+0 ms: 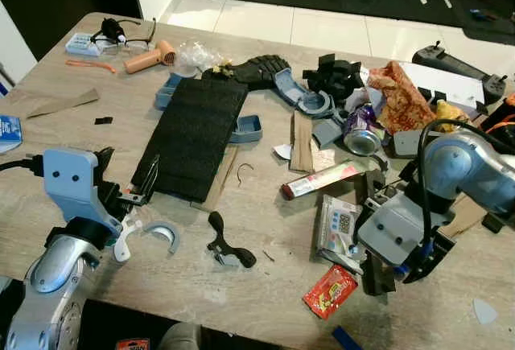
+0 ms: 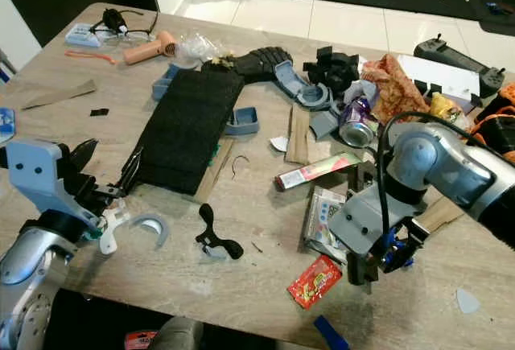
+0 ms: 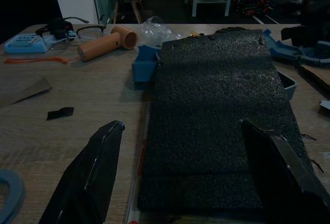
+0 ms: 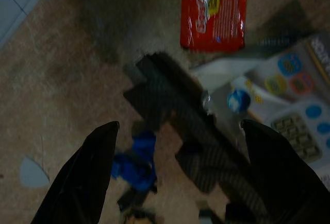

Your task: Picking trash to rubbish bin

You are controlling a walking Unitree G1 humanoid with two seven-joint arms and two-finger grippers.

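Cluttered wooden surface: I hover the right gripper, fingers apart, at lower right beside the red wrapper, judged next to grasp. Left gripper open before black foam.

Head stereo overhead; wrists close, tableward.
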